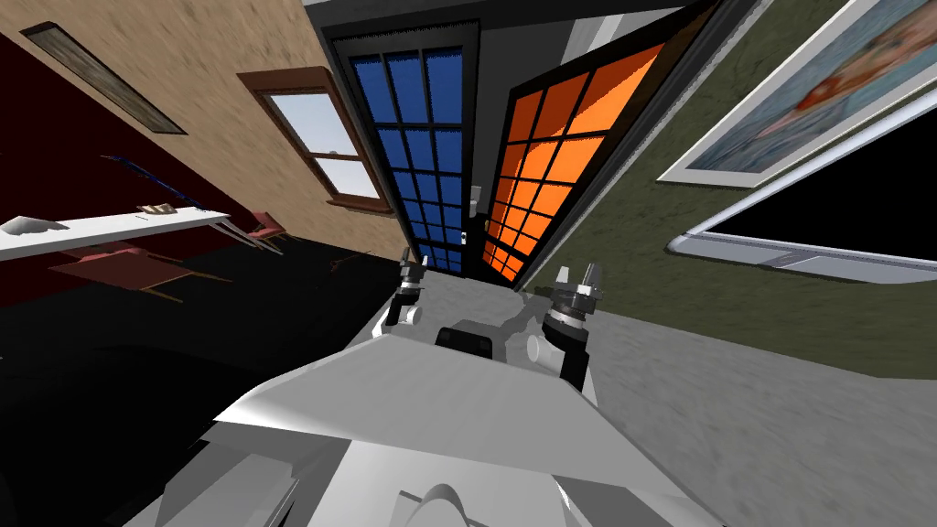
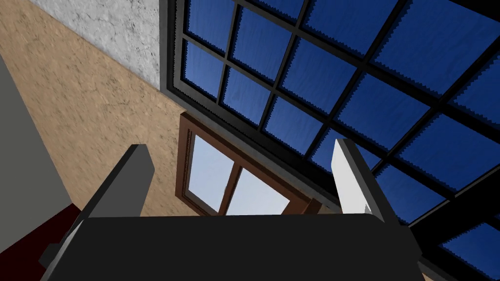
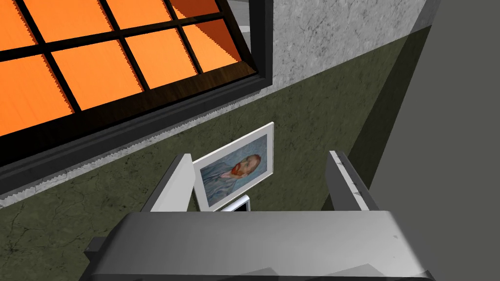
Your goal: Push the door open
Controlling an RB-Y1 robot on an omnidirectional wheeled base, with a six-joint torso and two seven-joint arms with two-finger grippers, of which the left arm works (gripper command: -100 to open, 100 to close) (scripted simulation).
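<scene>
Past grey floor (image 1: 750, 430) — blue door (image 1: 423, 137), orange door (image 1: 549, 174) (green wall (image 1: 659, 229) rt).

Setting: domestic interior, a house's living or dining area. Evidence: a brown-framed sash window (image 1: 334, 146) set in a tan textured wall (image 1: 210, 46); a framed portrait painting (image 3: 234, 170) hung on a dark green wall (image 1: 659, 238); a long white table (image 1: 110, 226) with red chairs (image 1: 123, 265) beside it; two black-framed multi-pane doors side by side, a blue-paned door (image 1: 416, 137) and an orange-paned door (image 1: 549, 155).
</scene>
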